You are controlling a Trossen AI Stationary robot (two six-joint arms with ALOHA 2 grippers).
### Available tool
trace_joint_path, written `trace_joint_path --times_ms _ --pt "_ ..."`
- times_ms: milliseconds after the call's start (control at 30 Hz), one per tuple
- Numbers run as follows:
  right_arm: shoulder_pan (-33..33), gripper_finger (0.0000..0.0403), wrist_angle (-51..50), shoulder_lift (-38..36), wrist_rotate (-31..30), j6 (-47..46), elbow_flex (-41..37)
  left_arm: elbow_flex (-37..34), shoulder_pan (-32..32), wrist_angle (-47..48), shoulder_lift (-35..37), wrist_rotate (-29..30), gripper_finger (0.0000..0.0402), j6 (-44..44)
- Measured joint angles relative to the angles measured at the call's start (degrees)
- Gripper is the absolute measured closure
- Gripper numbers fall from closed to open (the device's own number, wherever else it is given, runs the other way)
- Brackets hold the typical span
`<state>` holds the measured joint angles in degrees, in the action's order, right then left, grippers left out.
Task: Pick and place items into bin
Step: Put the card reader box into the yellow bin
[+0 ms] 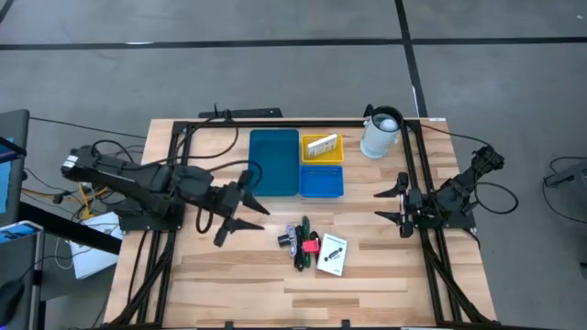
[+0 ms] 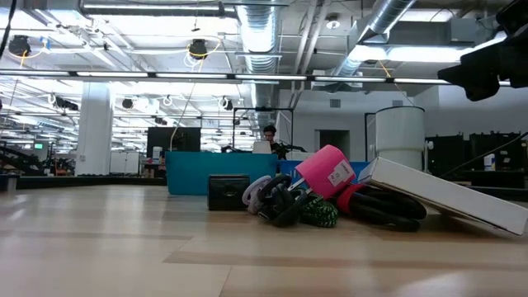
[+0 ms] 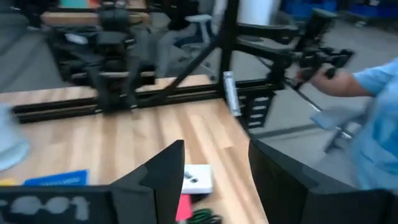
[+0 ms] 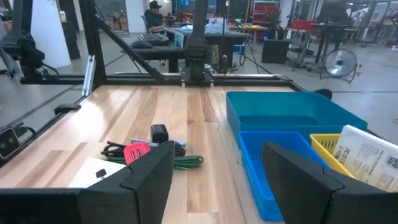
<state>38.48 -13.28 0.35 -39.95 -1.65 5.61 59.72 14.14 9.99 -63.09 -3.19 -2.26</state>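
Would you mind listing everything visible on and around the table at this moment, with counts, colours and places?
Long tray: one, teal-blue, back centre of table, looks empty.
Small yellow tray: one, beside the teal one, holding a white printed item.
Small blue tray: one, bright blue, in front of the yellow one.
White jug: one, back right.
Pile of small items: one cluster, black, green, silver and red, centre front.
White card: one, at the pile's right edge.
Person: one, light blue sleeve, beyond the table.
Left gripper: open, left of the pile.
Right gripper: open, right of the pile.
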Motion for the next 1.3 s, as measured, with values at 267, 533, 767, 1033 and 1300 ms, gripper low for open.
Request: trace_joint_path --times_ms 267,533,767,1033,1300 --pt "-0.1 0.0168 11.9 0.0 2.4 -12.2 0.0 -21.5 -1.5 -26.9 9.0 0.5 0.0233 3.7" --pt "-1.1 0.0168 27.1 0.0 -1.4 -6.4 0.0 -26.7 -4.7 -27.1 10.3 5.8 0.0233 2.2" --pt "-1.0 0.0168 29.0 0.1 1.2 -0.3 0.3 -26.8 -6.7 -27.1 8.5 6.0 0.0233 1.9" --pt "1.8 0.0168 23.2 11.8 -1.8 7.6 9.5 -26.7 -6.7 -27.6 7.9 6.1 0.0233 5.1" --pt "3.8 0.0168 -0.5 35.6 -8.4 -1.3 26.7 -26.7 -6.7 -27.5 7.9 6.3 0.0233 6.9"
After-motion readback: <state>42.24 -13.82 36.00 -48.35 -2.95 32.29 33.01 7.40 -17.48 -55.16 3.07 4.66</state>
